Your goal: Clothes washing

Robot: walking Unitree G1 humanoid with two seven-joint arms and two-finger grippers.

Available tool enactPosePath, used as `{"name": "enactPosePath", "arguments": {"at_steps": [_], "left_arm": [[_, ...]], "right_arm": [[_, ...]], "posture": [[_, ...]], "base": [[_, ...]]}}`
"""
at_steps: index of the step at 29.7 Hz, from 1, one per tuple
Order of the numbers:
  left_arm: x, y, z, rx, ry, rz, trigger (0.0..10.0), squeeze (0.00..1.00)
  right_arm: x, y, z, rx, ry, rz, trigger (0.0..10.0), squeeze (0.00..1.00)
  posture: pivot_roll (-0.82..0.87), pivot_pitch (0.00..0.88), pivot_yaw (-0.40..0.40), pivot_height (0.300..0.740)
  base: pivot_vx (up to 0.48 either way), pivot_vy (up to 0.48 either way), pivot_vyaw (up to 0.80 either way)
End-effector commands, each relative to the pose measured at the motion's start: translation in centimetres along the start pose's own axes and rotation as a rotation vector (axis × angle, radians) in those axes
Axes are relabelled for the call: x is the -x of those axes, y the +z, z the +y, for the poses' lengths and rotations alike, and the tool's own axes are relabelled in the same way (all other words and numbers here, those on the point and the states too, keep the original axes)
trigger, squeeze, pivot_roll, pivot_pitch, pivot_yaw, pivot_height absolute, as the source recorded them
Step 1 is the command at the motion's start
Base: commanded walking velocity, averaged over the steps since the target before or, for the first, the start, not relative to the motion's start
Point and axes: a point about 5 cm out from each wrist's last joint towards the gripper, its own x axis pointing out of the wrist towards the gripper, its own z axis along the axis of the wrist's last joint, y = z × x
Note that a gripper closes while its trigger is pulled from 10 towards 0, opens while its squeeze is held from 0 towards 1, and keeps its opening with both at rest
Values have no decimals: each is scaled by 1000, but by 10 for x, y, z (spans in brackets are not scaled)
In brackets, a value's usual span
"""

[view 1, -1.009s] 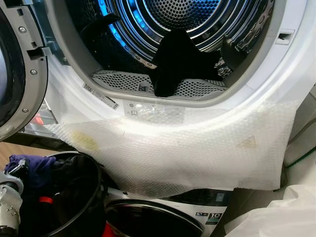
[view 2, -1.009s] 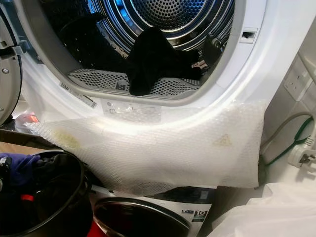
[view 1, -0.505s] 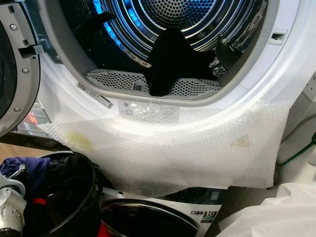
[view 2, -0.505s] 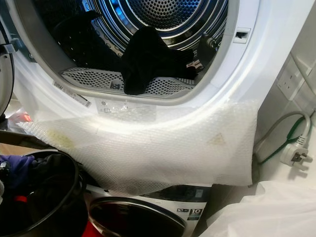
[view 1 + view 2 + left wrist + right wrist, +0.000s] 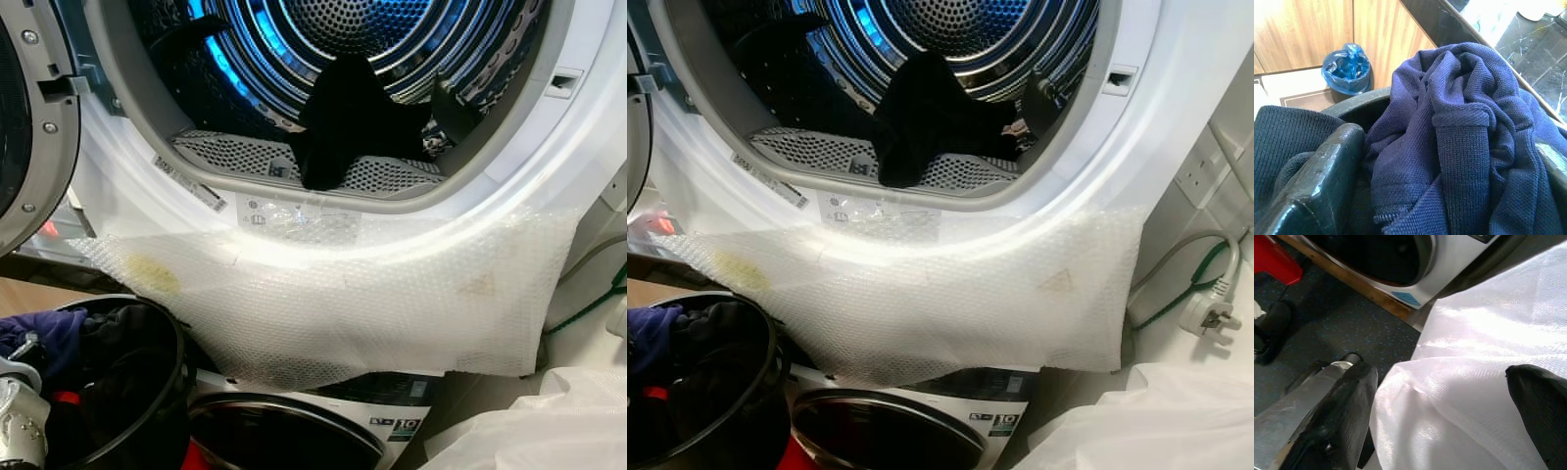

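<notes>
- A black garment lies inside the open dryer drum, draped over the perforated lint grille at the drum's front lip.
- Below and to the left stands a black basket holding dark clothes and a navy knitted garment.
- The left gripper is at the basket's rim, its black fingers spread on either side of the navy garment; whether they pinch it cannot be told.
- The right gripper hangs low over white plastic sheeting, its fingers spread apart with nothing between them but the sheeting below.
- A sheet of bubble wrap hangs over the dryer's white front, above a second machine's round door.
- The dryer's own door stands open at the left.
- A plug on a grey cable lies at the right.
</notes>
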Motion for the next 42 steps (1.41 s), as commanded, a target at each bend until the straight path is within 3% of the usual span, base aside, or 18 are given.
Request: {"name": "enactPosePath", "arguments": {"at_steps": [1,7,13,16,21,31,34,39,42], "left_arm": [[1,-13,2,6,23,59,0,0],[-2,-3,-17,28,11,39,0,0],[-2,-3,-36,28,-25,27,0,0],[-1,-10,-38,14,-27,48,0,0],[3,-23,-44,-9,-73,106,0,0],[5,-34,-40,-53,-77,138,0,0],[7,-32,-43,-44,-90,121,0,0],[11,-8,-39,10,-63,-61,0,0],[13,-6,-40,0,-73,-82,0,0]], "right_arm": [[1,-3,-6,0,-25,-1,10000,0],[1,5,-21,-30,-97,-26,10000,0],[4,1,-41,-98,-197,-16,10000,0],[4,3,-44,-65,-191,-18,10000,0],[4,7,-52,-83,-210,-24,10000,0],[4,7,-51,-75,-206,-24,10000,0],[4,6,-53,-72,-206,-20,10000,0],[6,-1,-52,-85,-208,-5,10000,0],[6,-3,-52,-88,-209,-2,10000,0]], "posture": [[187,35,-111,740],[150,1,-73,740],[110,0,-94,740],[108,0,-97,740],[107,0,-98,740],[113,0,-105,740],[108,0,-108,740],[103,0,-96,740],[106,0,-93,740]], "base": [[0,0,0],[0,0,0],[0,0,0],[0,0,0],[0,0,0],[0,0,0],[0,0,0],[0,0,0],[0,0,0]]}}
